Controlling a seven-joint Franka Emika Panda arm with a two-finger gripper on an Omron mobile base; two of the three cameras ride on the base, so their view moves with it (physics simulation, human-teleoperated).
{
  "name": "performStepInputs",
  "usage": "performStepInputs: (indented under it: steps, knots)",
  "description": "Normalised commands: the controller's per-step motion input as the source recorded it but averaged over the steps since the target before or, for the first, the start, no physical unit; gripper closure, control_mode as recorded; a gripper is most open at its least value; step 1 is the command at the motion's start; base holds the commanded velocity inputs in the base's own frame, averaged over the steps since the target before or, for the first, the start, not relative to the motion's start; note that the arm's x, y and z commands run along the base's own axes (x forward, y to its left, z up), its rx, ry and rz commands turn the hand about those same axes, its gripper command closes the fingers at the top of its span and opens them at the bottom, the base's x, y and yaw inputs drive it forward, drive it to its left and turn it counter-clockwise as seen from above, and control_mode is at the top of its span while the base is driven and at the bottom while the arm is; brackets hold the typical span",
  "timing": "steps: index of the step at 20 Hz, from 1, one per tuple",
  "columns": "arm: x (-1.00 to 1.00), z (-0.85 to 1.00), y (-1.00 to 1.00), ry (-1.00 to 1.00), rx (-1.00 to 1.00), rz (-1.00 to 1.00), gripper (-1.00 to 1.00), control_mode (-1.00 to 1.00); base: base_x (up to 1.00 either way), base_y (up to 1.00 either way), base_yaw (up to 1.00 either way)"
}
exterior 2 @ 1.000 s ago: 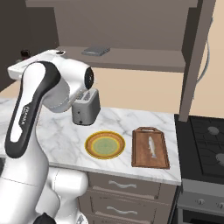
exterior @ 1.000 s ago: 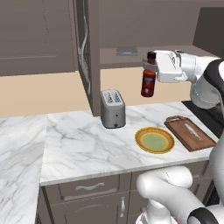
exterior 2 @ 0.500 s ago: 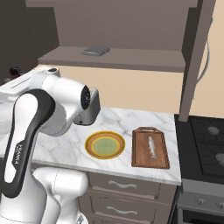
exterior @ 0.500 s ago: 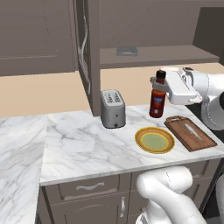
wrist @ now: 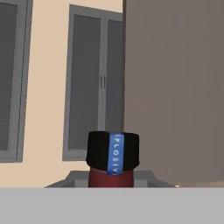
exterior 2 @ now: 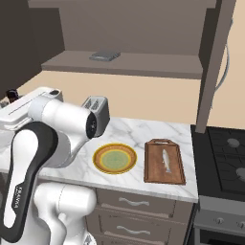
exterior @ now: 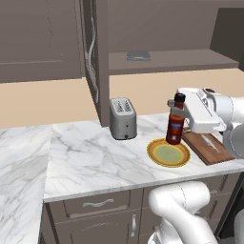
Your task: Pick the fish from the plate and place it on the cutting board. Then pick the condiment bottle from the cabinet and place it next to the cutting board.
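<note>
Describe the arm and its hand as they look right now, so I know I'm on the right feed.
A glossy white arm with rounded shells, dark grey bands at the joints and a round dark grey cap on one joint. Small white lettering runs down the black-edged lower link. The boxy white hand ends in the gripper; its jaws cannot be made out.

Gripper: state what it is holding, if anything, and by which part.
The gripper is shut on the condiment bottle, gripping it high up, around the neck and shoulder just below the cap, with the bottle upright in the air, to the left of the plate.
</note>
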Motion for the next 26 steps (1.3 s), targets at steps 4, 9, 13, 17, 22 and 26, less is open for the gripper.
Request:
performStepInputs:
  steps: [4,9,13,17,22,26]
  knots:
    - [-0.04,-0.27,-0.06,0.00,-0.01,0.00,1.00,-1.00,0.00,0.00,0.00]
    - [-0.01,-0.30,-0.05,0.00,-0.01,0.00,1.00,-1.00,0.00,0.00,0.00]
    - [0.00,-0.32,-0.06,0.00,-0.01,0.01,1.00,-1.00,0.00,0.00,0.00]
    - [0.00,-0.39,-0.05,0.00,0.00,0.01,1.00,-1.00,0.00,0.00,0.00]
    - [0.00,-0.49,-0.02,0.00,0.00,0.02,1.00,-1.00,0.00,0.00,0.00]
    - [0.00,-0.50,-0.04,0.00,0.00,0.02,1.00,-1.00,0.00,0.00,0.00]
